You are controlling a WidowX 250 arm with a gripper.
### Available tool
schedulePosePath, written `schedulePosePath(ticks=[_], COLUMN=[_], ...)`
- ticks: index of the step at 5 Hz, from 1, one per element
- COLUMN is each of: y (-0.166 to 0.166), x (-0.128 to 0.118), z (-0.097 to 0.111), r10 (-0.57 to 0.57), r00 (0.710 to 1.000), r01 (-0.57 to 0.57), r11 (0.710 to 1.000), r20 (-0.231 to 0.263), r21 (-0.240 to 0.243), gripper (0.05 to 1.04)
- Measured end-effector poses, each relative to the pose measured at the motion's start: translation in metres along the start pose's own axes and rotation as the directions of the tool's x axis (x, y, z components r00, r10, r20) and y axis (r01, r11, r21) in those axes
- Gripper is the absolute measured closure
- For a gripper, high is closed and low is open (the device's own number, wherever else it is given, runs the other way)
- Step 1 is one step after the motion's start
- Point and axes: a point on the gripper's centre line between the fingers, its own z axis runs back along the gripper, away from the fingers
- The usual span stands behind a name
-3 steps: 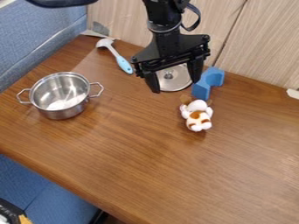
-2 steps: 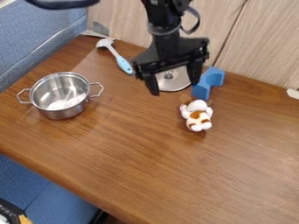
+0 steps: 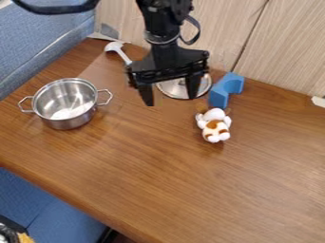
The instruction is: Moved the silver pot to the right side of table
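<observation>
My gripper (image 3: 171, 100) hangs over the back middle of the table, its two fingers spread wide with nothing between them. To its left, the silver pot (image 3: 66, 118) stands upright on the left part of the wooden table (image 3: 184, 182). The pot has no lid on and a loop handle on each side. A gap separates the pot from the gripper.
Behind the gripper lies a round silver lid (image 3: 202, 86). A spoon (image 3: 117, 47) is at the back left, partly covered by the arm. A blue block (image 3: 221, 93) and a white-and-brown plush toy (image 3: 215, 127) sit right of the gripper. A panelled wall (image 3: 289, 47) borders the back.
The gripper has moved left, towards the pot, and covers part of the spoon's handle. It has stayed open. The pot and the other objects have kept their places.
</observation>
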Motion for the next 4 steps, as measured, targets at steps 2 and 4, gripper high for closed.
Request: schedulePosePath(ticks=[2, 4], y=[0.066, 0.107], x=[0.034, 0.05], z=[0.007, -0.015], r10=[-0.076, -0.047], r00=[0.997, 0.992], r01=[0.077, 0.068], r11=[0.993, 0.982], r20=[-0.012, -0.121], r21=[0.087, 0.177], gripper=[0.082, 0.082])
